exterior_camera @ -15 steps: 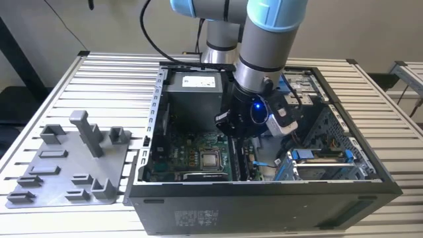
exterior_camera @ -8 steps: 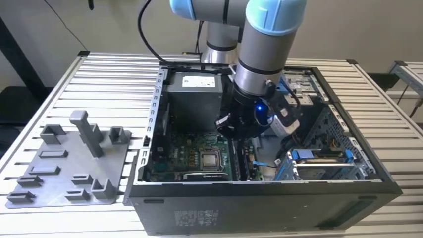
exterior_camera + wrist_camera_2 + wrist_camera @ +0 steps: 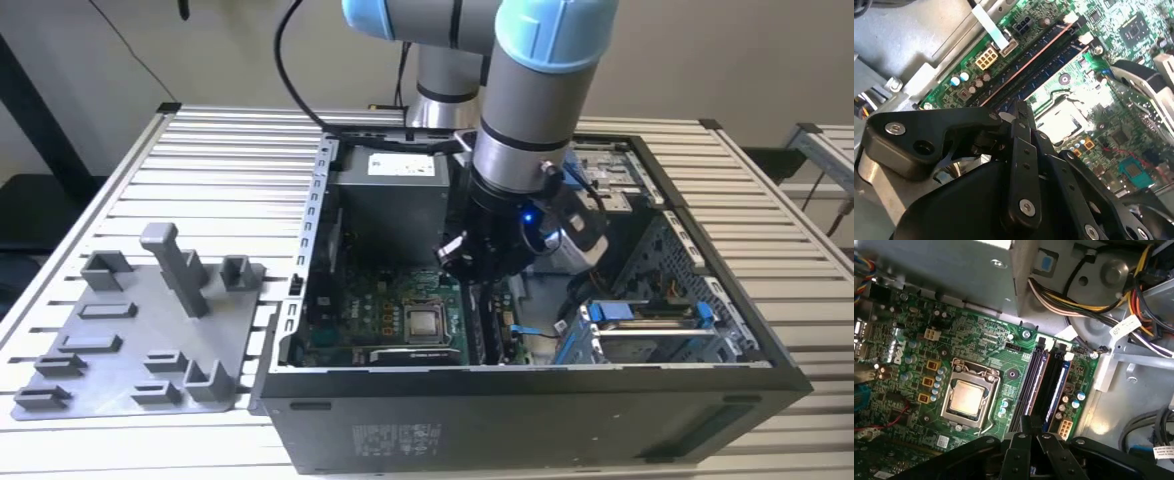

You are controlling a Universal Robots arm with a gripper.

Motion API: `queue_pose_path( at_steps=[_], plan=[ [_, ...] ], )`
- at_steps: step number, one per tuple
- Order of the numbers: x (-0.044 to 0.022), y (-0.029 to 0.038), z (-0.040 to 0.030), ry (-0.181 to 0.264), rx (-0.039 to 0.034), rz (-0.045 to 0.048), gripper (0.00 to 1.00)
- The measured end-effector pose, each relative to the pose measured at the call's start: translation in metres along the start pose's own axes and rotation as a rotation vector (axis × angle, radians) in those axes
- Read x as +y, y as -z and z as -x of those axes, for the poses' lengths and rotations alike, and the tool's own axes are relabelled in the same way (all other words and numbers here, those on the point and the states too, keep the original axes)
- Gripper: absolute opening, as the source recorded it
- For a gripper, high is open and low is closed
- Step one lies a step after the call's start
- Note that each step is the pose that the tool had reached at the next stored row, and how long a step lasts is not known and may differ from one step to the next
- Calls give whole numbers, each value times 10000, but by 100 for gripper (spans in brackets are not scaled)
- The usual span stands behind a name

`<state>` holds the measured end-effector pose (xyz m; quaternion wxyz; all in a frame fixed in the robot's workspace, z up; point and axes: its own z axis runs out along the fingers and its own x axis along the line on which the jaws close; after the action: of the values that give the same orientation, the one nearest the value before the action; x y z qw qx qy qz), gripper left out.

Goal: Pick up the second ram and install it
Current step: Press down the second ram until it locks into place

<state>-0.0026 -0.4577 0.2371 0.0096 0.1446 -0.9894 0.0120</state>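
Note:
My gripper [image 3: 461, 268] hangs inside the open computer case [image 3: 534, 420], low over the green motherboard [image 3: 979, 350]. Its black fingers are pressed together in both wrist views, gripper [image 3: 1020, 107] and gripper [image 3: 1028, 421]. Two long memory sticks stand side by side in the black slots. The second ram [image 3: 1049, 62], dark with bluish chips, sits in the slot on the processor's side, and its near end lies just past my fingertips. In the first wrist view the ram [image 3: 1036, 382] runs straight away from the fingertips. I cannot tell whether the tips touch it.
The processor socket [image 3: 970, 397] lies beside the slots. Cable bundles [image 3: 1089, 295] and a drive cage [image 3: 654, 330] crowd the case's other side. The power supply [image 3: 394, 190] stands at the back. A grey tray [image 3: 147, 340] with holder blocks lies outside the case at the exterior view's left.

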Motion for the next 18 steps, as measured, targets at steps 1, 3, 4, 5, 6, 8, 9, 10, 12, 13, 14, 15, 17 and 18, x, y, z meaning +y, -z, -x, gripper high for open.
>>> queue_pose_path(
  at_steps=[1,3,4,5,6,8,9,10,12,13,14,15,17,18],
  plan=[
    [0,0,0,139,-4,-2,11],
    [0,0,-2,382,-13,-9,11],
    [0,0,-3,491,-17,-13,11],
    [0,0,-4,600,-22,-17,11],
    [0,-1,-5,703,-25,-20,11],
    [1,-1,-5,889,-31,-23,11],
    [1,-2,-5,978,-33,-25,11],
    [1,-2,-5,1059,-36,-27,11],
    [1,-2,-6,1217,-39,-30,11],
    [1,-2,-6,1286,-41,-31,11],
    [1,-2,-6,1354,-42,-33,11],
    [1,-1,-5,1418,-43,-35,11],
    [1,-1,-6,1557,-46,-38,11],
    [1,-2,-6,1621,-47,-39,11]
  ],
)
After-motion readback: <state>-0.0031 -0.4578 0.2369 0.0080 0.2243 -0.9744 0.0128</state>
